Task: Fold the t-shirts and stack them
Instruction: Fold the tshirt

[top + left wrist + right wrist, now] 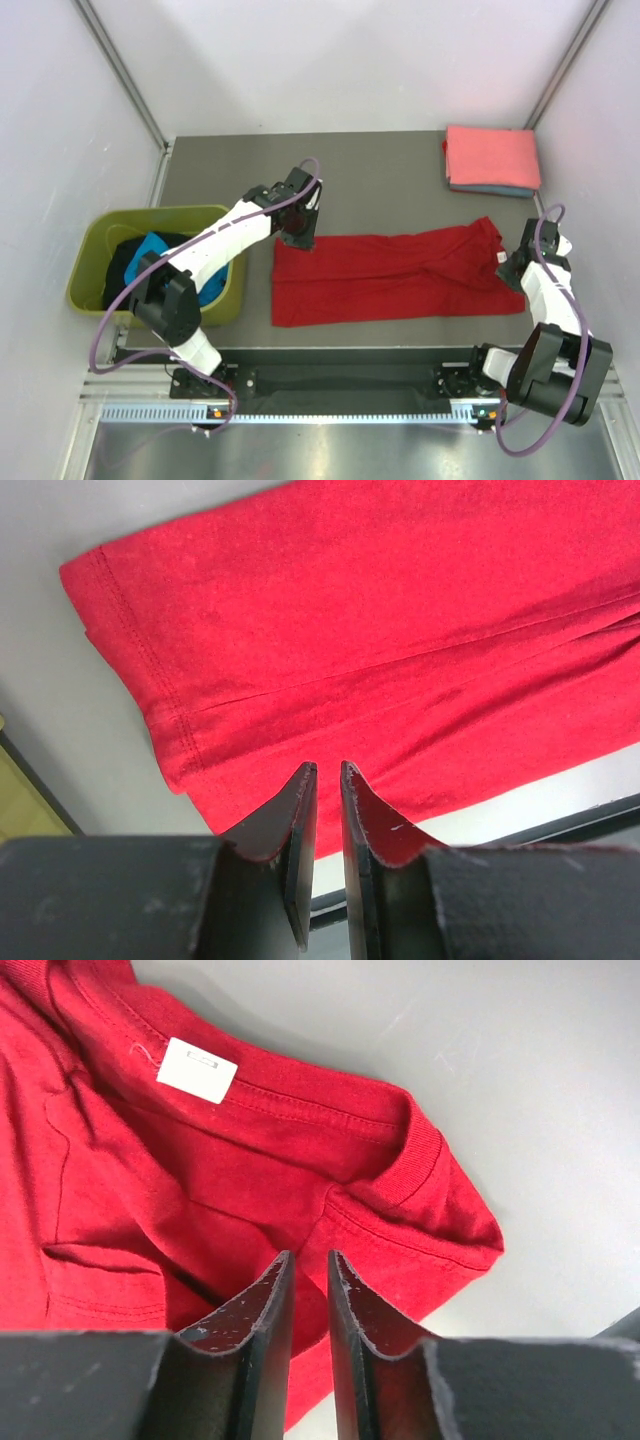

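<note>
A bright red t-shirt (390, 275) lies on the grey table, folded lengthwise into a long band, collar to the right. My left gripper (298, 238) hovers over its far-left hem corner; in the left wrist view the jaws (327, 768) stand nearly closed with nothing between them above the red cloth (380, 630). My right gripper (512, 265) is at the collar end; in the right wrist view its jaws (308, 1255) are also nearly closed and empty above the shirt (200, 1190), near the white label (197, 1070). A folded salmon-pink shirt (492, 155) lies on a blue one (490, 190) at the far right.
An olive-green tub (90, 260) stands left of the table with a turquoise shirt (155, 248) and a black one (125, 265) inside. The left arm reaches over the tub's right side. A black rail (340, 378) runs along the near table edge.
</note>
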`<state>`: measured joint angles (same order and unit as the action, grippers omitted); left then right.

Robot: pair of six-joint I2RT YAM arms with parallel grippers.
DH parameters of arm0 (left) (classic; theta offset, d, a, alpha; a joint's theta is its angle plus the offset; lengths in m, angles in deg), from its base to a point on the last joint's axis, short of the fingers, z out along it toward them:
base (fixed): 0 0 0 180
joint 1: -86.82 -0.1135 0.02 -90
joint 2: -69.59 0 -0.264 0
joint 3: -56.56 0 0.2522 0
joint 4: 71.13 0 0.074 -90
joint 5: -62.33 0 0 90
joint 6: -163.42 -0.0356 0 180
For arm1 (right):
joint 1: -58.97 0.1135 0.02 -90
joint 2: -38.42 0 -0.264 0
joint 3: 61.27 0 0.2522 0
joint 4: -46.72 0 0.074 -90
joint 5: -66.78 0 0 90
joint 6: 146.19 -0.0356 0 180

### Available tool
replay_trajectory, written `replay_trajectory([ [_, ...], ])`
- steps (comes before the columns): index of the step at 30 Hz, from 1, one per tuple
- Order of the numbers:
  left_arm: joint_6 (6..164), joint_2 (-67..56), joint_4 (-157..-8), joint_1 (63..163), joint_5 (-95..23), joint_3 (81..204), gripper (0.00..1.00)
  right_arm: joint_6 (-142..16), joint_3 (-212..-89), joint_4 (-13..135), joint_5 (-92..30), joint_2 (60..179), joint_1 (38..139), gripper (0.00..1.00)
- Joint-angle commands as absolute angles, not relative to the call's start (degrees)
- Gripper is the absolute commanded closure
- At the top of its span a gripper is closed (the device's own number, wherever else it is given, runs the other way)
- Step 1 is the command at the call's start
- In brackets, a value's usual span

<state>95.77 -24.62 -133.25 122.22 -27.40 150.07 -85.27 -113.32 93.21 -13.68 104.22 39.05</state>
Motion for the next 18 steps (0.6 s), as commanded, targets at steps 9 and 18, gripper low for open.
replay_trajectory([
  [9,94.78,-19.10,-130.60,122.24,-32.67,149.34,0.79,-76.50,-124.68,97.92,-20.76,98.98,42.70,0.66],
  [18,95.22,-18.30,-127.87,122.24,-39.27,144.95,0.79,-71.31,-129.00,99.06,-26.21,112.06,48.86,0.58],
])
